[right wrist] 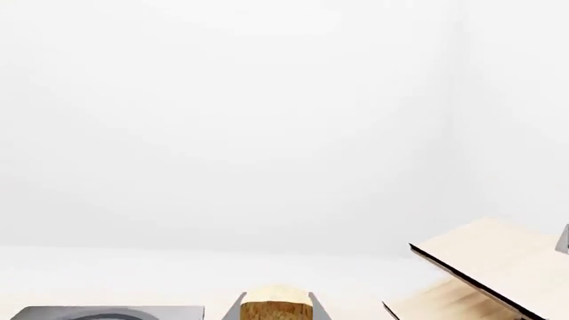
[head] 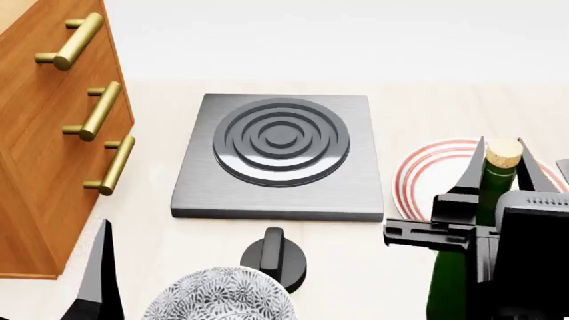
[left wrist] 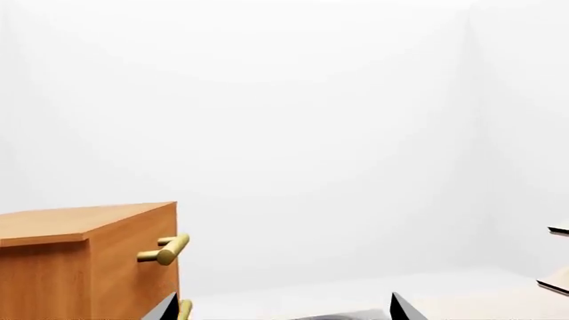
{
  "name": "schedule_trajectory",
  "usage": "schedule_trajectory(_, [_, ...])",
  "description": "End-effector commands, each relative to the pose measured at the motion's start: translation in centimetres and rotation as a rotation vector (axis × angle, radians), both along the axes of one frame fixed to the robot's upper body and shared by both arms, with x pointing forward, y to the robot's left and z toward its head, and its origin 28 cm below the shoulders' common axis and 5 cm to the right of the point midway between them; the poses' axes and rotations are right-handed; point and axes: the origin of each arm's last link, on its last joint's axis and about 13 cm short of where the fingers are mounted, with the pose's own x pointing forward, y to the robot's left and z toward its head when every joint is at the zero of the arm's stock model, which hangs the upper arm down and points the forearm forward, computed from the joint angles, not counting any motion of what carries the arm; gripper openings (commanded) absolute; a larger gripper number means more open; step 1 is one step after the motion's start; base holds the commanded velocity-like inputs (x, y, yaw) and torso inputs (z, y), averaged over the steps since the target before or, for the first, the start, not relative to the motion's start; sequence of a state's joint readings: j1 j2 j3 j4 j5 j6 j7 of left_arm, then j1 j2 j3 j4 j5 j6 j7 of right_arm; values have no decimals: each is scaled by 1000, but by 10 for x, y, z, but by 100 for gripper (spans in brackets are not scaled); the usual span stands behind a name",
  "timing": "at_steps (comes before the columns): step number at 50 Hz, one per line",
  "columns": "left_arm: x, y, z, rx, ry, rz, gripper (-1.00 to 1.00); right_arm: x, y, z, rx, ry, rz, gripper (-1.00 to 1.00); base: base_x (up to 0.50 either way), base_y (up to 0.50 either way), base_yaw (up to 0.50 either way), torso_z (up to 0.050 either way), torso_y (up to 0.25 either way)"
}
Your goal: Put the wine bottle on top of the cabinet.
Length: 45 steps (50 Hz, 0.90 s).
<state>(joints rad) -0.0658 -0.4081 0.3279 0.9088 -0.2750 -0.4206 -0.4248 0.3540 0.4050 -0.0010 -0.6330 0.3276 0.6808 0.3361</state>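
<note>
Wine bottle [head: 462, 267] upright, neck pinched by right end effector [head: 502, 175], left end effector [left wrist: 282, 308] spread.

cabinet [head: 53, 140] left, hob [head: 280, 157] centre, plate [head: 427, 175] right w/ wine bottle [head: 484, 220] before it

Bright, even, sharp renders; soft shadows, washed-out white background.

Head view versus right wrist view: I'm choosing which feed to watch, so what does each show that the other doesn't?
Only the head view shows the cabinet, the patterned bowl, the striped plate and the wine bottle body in the right gripper. Only the right wrist view shows the pale slanted rack. Both show the cork and the stove plate.
</note>
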Motion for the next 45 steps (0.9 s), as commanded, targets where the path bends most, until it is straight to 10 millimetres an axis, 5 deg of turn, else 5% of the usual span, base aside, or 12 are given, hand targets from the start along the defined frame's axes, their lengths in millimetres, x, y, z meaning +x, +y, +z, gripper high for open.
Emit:
schedule_trajectory(1, [0, 0, -1, 3, 9, -4, 100, 14, 9, 29, -48, -30, 87, -100, 0, 0, 0, 0, 0])
schedule_trajectory(45, [-1, -16, -12, 31, 52, -73, 100, 24, 63, 52, 28, -34, 511, -100, 0, 0, 0, 0, 1])
